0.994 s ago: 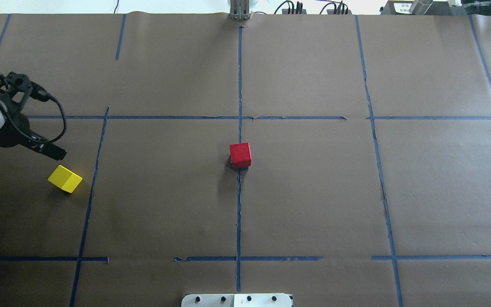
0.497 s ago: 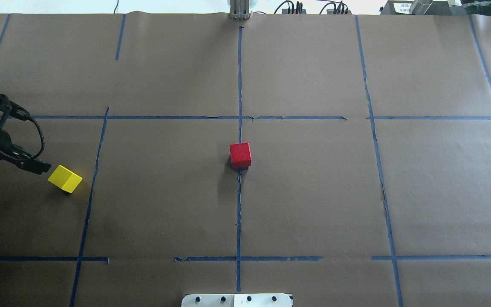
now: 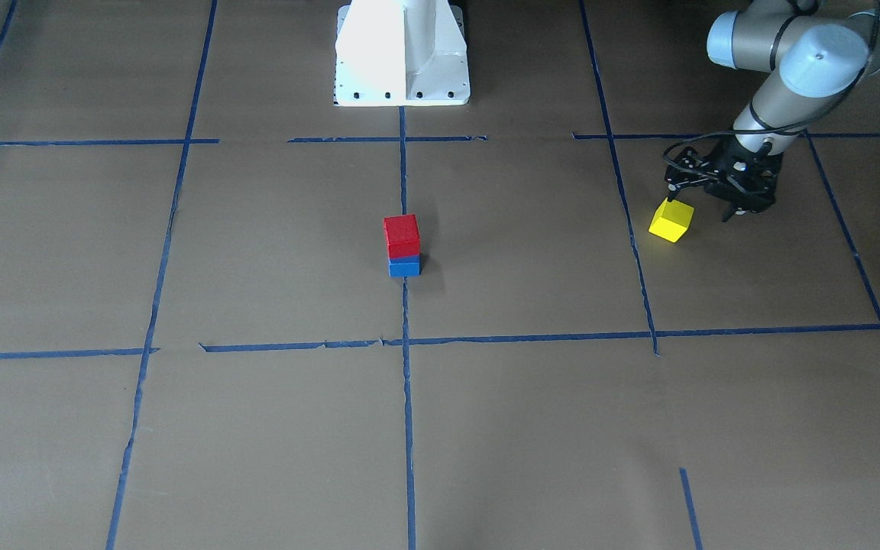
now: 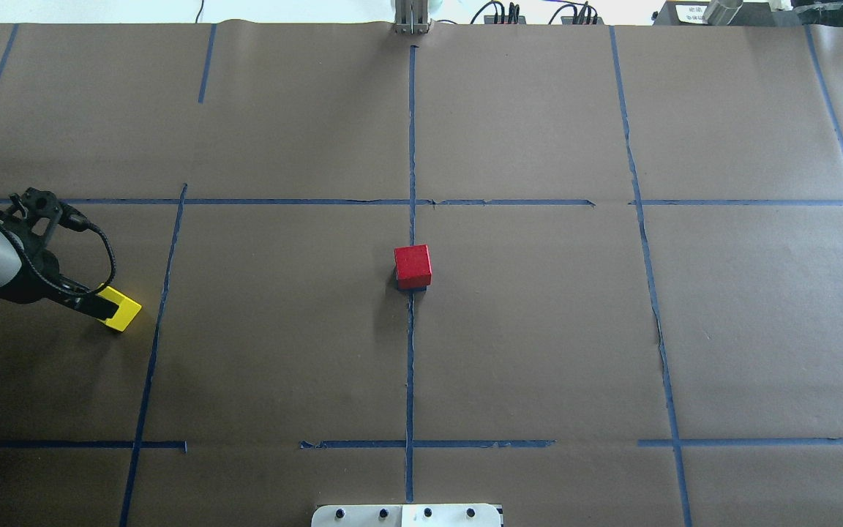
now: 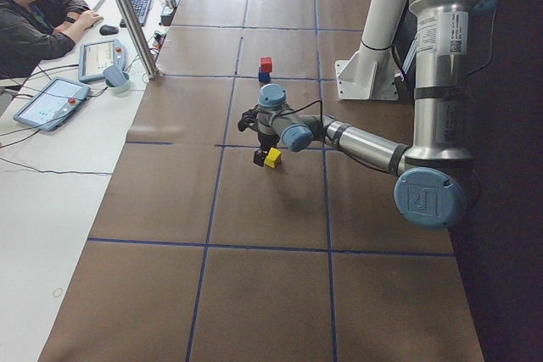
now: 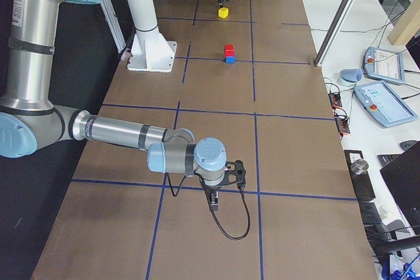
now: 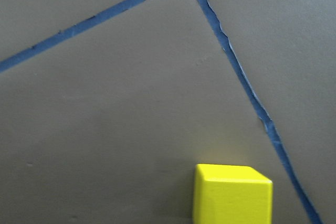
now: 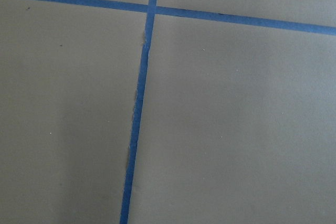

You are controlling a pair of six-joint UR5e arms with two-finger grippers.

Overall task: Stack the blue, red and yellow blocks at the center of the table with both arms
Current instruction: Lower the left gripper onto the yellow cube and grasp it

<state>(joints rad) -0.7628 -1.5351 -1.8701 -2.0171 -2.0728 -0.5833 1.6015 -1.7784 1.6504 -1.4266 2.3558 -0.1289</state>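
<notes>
A red block (image 3: pixel 401 235) sits on a blue block (image 3: pixel 404 266) at the table's centre; from overhead the red block (image 4: pixel 413 265) hides nearly all of the blue one. A yellow block (image 4: pixel 125 312) lies alone on the table's left side, rotated to the tape grid. My left gripper (image 3: pixel 700 208) is open, low over the yellow block (image 3: pixel 671 220), with one finger overlapping it in the overhead view. The left wrist view shows the yellow block (image 7: pixel 232 195) at its bottom edge, with no fingers in frame. My right gripper (image 6: pixel 213 201) shows only in the exterior right view, far from the blocks. I cannot tell if it is open or shut.
The white robot base (image 3: pixel 402 53) stands at the table's robot-side edge. Blue tape lines (image 4: pixel 410 146) grid the brown paper. An operator (image 5: pixel 34 14) sits at a side desk with tablets (image 5: pixel 53 101), behind a metal pole (image 5: pixel 131 14).
My left gripper has swung down from beside the yellow block to over it. The blocks have not moved.
</notes>
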